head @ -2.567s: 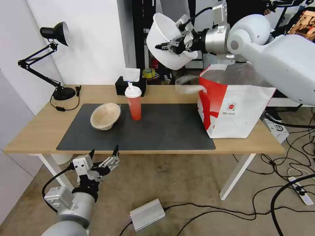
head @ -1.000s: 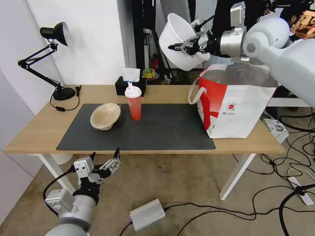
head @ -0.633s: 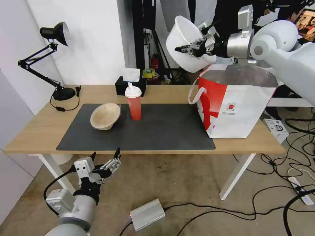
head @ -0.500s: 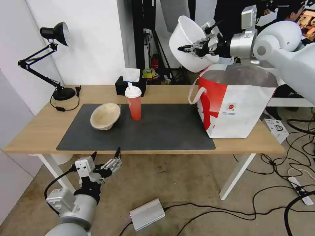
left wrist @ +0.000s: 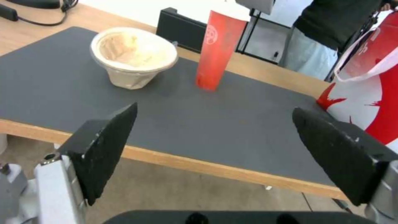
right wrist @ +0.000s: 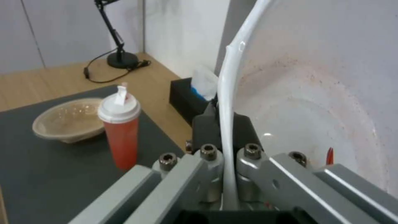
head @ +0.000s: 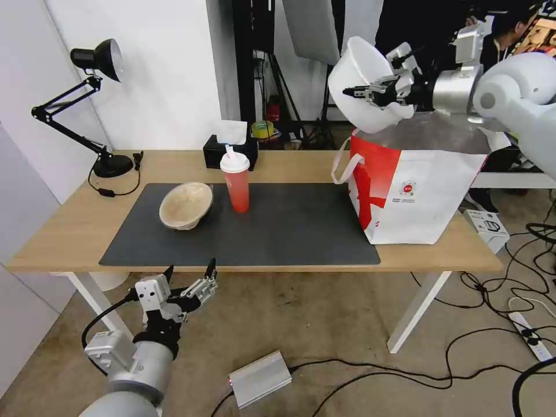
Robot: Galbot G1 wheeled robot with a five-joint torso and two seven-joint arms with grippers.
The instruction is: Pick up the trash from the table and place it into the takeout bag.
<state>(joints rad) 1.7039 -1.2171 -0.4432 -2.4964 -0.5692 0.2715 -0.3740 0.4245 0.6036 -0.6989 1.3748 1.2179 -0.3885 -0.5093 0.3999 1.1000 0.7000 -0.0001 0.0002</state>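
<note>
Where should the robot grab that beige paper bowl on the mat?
Probably by its rim. The beige paper bowl sits tilted, its opening turned up toward the robot, so a finger could slip inside the raised edge from above and pinch the thin wall. The free left gripper is nearest.

Right arm raised, left arm low.
Right gripper [head: 360, 91] clamped at upper right; left gripper [head: 189, 271] spread wide at lower left.

A wide white plastic bowl [head: 362, 87] shows faint reddish speckling on its inner wall [right wrist: 315, 102]. The boxy takeout bag [head: 414, 185] is white with a broad red pattern, silver foil lining and a small round red logo. The tall drink cup [head: 237, 185] is red with a white lid. The paper bowl [head: 185, 205] is beige, on a dark grey mat [head: 278, 231] over the light-wood tabletop [head: 63, 226].
</note>
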